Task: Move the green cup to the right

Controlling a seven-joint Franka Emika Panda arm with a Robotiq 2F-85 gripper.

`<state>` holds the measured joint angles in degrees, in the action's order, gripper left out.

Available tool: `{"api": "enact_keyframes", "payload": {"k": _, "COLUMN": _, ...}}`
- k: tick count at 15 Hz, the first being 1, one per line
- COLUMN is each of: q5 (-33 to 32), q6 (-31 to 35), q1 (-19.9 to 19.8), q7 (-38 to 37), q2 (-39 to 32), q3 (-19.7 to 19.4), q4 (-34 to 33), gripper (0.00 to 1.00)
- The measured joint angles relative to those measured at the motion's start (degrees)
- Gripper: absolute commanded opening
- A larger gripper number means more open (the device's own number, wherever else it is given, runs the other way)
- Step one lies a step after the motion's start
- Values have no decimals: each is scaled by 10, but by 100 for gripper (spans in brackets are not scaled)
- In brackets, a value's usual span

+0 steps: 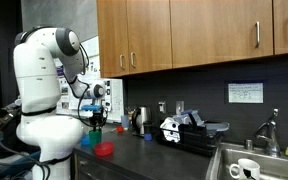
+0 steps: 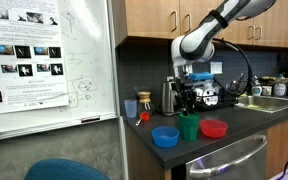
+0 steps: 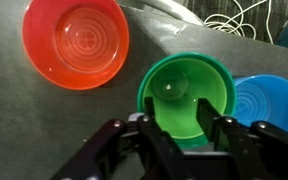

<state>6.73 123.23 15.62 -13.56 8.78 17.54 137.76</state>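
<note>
The green cup [image 3: 184,85] stands upright on the dark counter, between the flat red bowl [image 3: 76,42] and the blue dish [image 3: 269,105]. It also shows in both exterior views [image 2: 189,128] [image 1: 95,128]. My gripper [image 3: 184,118] is open and right above the cup's mouth, one finger at the rim and the other over the opening. I cannot tell whether the fingers touch the cup. In an exterior view my gripper [image 2: 189,106] hangs straight down onto the cup, with the red bowl [image 2: 214,128] and the blue dish [image 2: 165,136] on either side.
A whiteboard [image 2: 44,60] stands at the counter's end. A kettle [image 2: 169,97], a small light blue cup [image 2: 131,107] and a coffee machine [image 2: 199,92] stand behind the dishes. A sink [image 1: 246,165] lies further along. Wall cabinets [image 1: 184,35] hang overhead.
</note>
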Motion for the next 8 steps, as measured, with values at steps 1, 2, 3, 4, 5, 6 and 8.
{"api": "enact_keyframes", "payload": {"k": 1, "q5": 0, "q6": 0, "q1": 0, "q7": 0, "q2": 0, "q3": 0, "q4": -1, "gripper": 7}}
{"api": "enact_keyframes", "payload": {"k": 2, "q5": 0, "q6": 0, "q1": 0, "q7": 0, "q2": 0, "q3": 0, "q4": -1, "gripper": 1}}
{"api": "enact_keyframes", "payload": {"k": 3, "q5": 0, "q6": 0, "q1": 0, "q7": 0, "q2": 0, "q3": 0, "q4": -2, "gripper": 0}}
{"api": "enact_keyframes", "payload": {"k": 4, "q5": 0, "q6": 0, "q1": 0, "q7": 0, "q2": 0, "q3": 0, "q4": -2, "gripper": 0}}
{"api": "enact_keyframes", "payload": {"k": 5, "q5": 0, "q6": 0, "q1": 0, "q7": 0, "q2": 0, "q3": 0, "q4": -2, "gripper": 0}}
{"api": "enact_keyframes", "payload": {"k": 6, "q5": 0, "q6": 0, "q1": 0, "q7": -2, "q2": 0, "q3": 0, "q4": -2, "gripper": 0}}
{"api": "enact_keyframes", "payload": {"k": 8, "q5": 0, "q6": 0, "q1": 0, "q7": -7, "q2": 0, "q3": 2, "q4": -2, "gripper": 0}}
